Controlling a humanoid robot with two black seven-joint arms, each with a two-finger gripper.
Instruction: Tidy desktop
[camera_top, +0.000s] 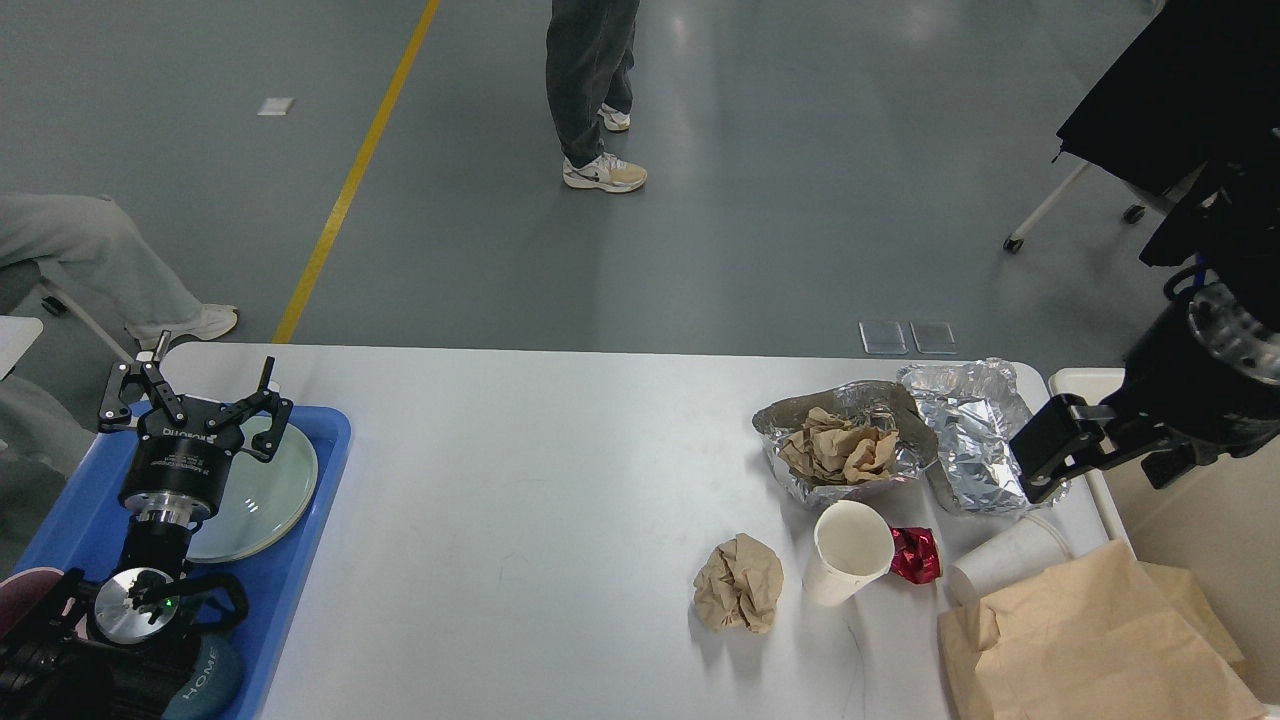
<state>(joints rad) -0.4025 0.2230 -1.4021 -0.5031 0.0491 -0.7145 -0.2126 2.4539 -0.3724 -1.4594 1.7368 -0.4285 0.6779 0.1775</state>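
Observation:
The white desktop (550, 500) carries litter on its right half. A crumpled brown paper ball (738, 597) lies by an upright white paper cup (848, 552), with a red wrapper (915, 555) beside it. Another white cup (1005, 570) lies on its side. Behind them, one foil tray (845, 445) holds crumpled paper and a second foil tray (965, 440) is empty. My right gripper (1105, 460) hangs open over the desktop's right edge, one finger above that second foil tray. At the far left my left gripper (195, 385) stands open above a pale plate (255, 490).
A blue tray (70, 520) at the left edge holds the plate. A cream bin (1190, 520) stands off the right end. A brown paper bag (1090, 640) lies at the front right corner. People and chairs are on the floor beyond the table.

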